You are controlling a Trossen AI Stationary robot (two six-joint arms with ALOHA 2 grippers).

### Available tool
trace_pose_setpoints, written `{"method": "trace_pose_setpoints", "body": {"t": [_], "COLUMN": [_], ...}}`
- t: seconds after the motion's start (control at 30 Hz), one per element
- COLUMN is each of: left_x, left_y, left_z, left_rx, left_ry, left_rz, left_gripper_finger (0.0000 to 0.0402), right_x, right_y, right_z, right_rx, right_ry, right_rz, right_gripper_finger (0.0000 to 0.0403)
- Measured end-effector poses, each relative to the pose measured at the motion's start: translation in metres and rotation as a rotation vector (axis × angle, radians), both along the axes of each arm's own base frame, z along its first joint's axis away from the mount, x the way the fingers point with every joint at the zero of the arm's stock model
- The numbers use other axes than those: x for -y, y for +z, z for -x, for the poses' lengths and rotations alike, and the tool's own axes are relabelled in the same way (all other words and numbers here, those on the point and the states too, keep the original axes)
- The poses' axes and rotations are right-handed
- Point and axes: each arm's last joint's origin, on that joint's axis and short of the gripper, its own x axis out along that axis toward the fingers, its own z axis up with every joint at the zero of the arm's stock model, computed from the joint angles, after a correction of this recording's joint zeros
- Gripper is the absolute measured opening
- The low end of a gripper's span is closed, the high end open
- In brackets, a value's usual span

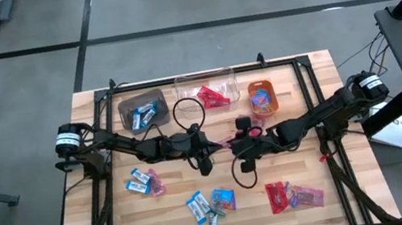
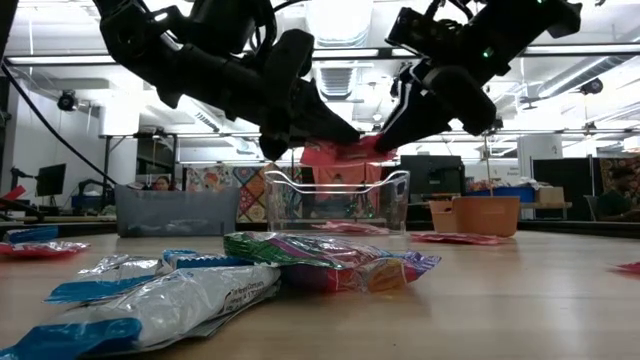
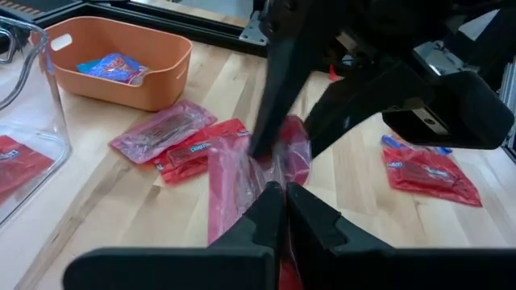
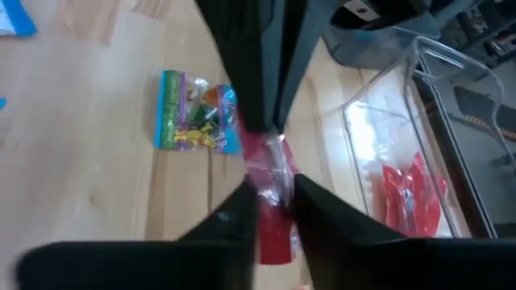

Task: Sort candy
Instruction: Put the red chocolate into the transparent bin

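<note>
Candy: red shiny wrapped sweet [image 3: 242, 173] pinched mid-air betw. left gripper [image 3: 280, 193] and right gripper [image 4: 274, 189], both clamped on it, table centre; clear plastic bin [image 1: 207, 93] at 12 o'clock.

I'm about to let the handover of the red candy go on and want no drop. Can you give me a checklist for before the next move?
1. Left hand shut on the red candy: ok.
2. Right hand on the same red candy, fingers either side of it: ok; firm grip: cannot tell.
3. Candy lifted off the table, held between both hands: ok.
4. Clear bin already holds red candy, so it suits as target: ok.
5. Path to the clear bin free of loose candy: cannot tell.
</note>
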Motion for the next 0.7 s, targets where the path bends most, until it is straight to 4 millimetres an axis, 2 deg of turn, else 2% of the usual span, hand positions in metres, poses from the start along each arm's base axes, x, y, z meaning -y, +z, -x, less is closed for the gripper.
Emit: {"method": "trace_pose_setpoints", "body": {"t": [0.07,0.1,0.23,0.43,0.53,0.7], "left_x": [0.000,0.000,0.000,0.000,-0.001,-0.004], "left_y": [0.000,0.001,0.002,0.010,0.021,0.049], "left_z": [0.000,0.000,0.000,0.002,0.006,0.022], "left_rx": [0.004,0.007,0.018,0.034,0.037,0.038], "left_ry": [0.000,0.002,0.002,-0.015,-0.030,-0.044], "left_rz": [0.001,0.007,0.004,-0.047,-0.095,-0.196], "left_gripper_finger": [0.0000,0.0000,0.0009,0.0057,0.0080,0.0102], "right_x": [0.000,0.000,0.000,0.002,0.006,0.021], "right_y": [0.000,0.000,0.003,0.011,0.015,0.027], "right_z": [0.000,0.000,0.001,0.003,0.005,0.003], "right_rx": [-0.008,-0.008,0.005,0.042,0.063,0.085], "right_ry": [0.021,0.020,0.013,0.001,-0.037,-0.095], "right_rz": [-0.002,-0.003,-0.015,-0.072,-0.107,-0.189], "right_gripper_finger": [0.0024,0.0020,0.0012,0.0010,0.0009,0.0009]}}
